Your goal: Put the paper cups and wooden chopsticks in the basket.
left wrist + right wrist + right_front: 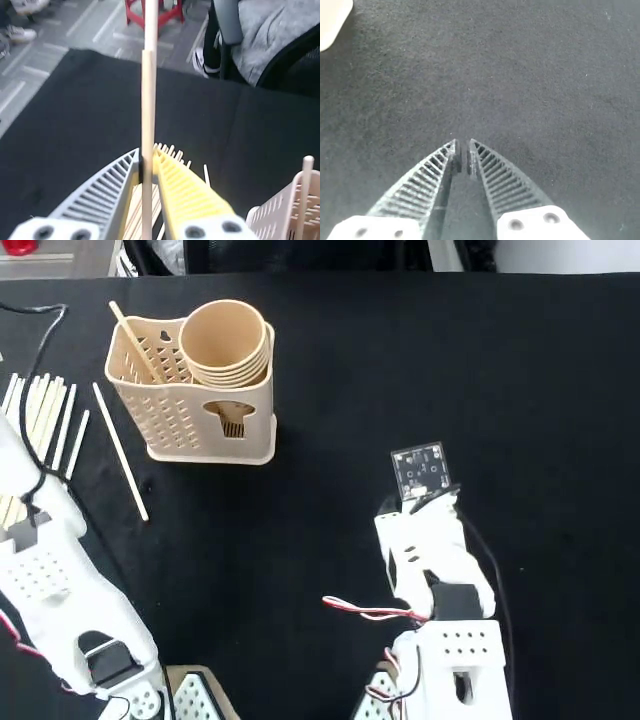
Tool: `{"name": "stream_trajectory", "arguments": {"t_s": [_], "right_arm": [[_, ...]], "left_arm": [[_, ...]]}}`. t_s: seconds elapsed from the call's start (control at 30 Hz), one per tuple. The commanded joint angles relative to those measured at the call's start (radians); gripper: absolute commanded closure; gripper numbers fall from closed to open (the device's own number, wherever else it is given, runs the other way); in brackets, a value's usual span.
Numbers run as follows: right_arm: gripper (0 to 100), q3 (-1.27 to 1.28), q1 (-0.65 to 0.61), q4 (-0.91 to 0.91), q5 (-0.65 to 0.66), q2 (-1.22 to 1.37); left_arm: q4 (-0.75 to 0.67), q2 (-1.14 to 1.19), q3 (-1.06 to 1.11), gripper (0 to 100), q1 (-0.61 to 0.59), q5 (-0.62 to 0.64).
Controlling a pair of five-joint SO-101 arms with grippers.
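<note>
Left hand [146, 160] clamped on two wooden chopsticks [148, 100], whose long axes run straight out between the fingers. The basket [190, 430] stands on the black tabletop [400, 360], just to that hand's right and slightly ahead, so the sticks probably have to swing that way and tip upright. The basket holds stacked paper cups [225, 340] and a leaning chopstick [135, 335]. Loose chopsticks [45, 415] lie beneath the left arm, which is the nearer one. Right hand [462, 150] is together and empty, well apart from the basket. No legible writing on basket or cups.
</note>
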Motion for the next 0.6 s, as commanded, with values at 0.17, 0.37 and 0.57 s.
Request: {"name": "stream_trajectory", "arguments": {"t_s": [0.17, 0.37, 0.57], "right_arm": [[95.6, -0.002, -0.009, -0.021, 0.006, -0.015], [95.6, -0.002, -0.008, -0.021, 0.006, -0.015], [95.6, -0.002, -0.008, -0.021, 0.006, -0.015]], "left_arm": [[-0.040, -0.229, -0.047, 97, 0.013, 0.235], [0.005, -0.299, -0.044, 97, 0.018, 0.342], [0.009, -0.394, 0.036, 97, 0.045, 0.328]]}}
